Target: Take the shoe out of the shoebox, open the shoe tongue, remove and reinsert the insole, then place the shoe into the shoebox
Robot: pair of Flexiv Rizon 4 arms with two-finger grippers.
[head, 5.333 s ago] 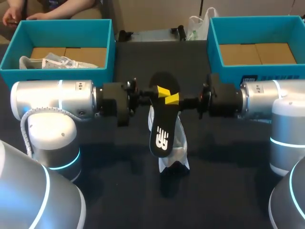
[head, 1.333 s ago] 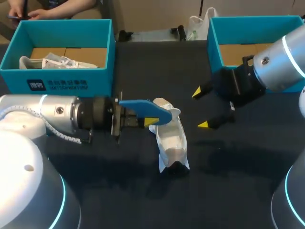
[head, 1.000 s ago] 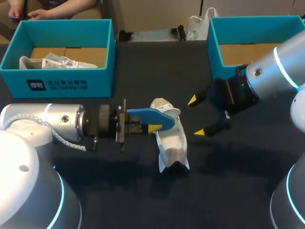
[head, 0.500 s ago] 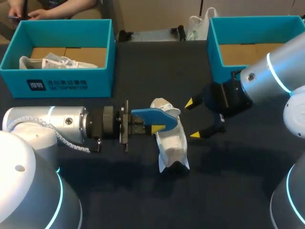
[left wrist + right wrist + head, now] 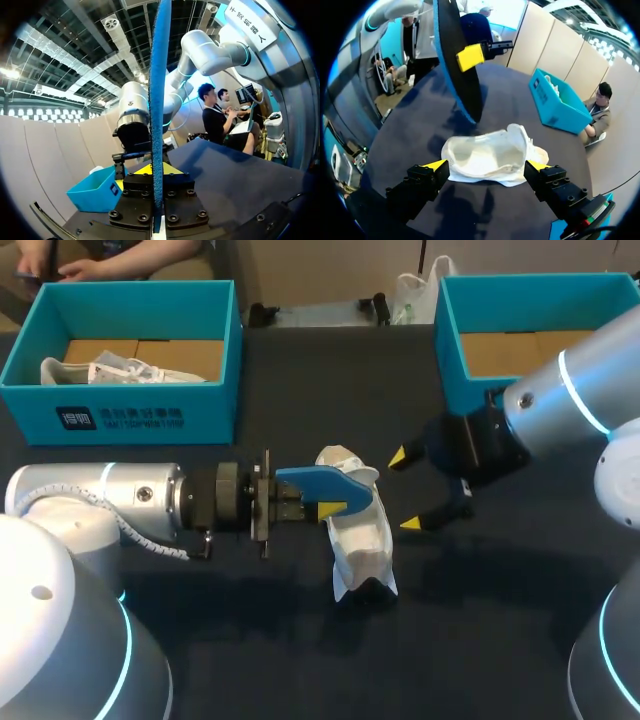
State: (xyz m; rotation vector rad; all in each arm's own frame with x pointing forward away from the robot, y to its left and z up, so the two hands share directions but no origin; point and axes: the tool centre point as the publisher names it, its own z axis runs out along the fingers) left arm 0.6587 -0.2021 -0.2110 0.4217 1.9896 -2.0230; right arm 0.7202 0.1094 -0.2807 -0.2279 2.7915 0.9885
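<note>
Left gripper [image 5: 322, 508] clamps the blue insole [image 5: 318, 480], which covers part of the white shoe [image 5: 360, 535] lying at the centre of the table [image 5: 300, 660]. Right gripper [image 5: 404, 490] stands spread and empty just beside the shoe.

Shoe [image 5: 362, 540] centre frame on table [image 5: 300, 660]; insole [image 5: 315, 480] over its far end. Left shoebox [image 5: 215, 400] upper left, right shoebox [image 5: 470, 390] upper right.

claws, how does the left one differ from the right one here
The left claw is shut on the blue insole; the right claw is open and holds nothing. The left claw's fingers are pressed close on the thin insole, while the right claw's stand wide apart. Both have yellow tips and face the white shoe from opposite sides.
</note>
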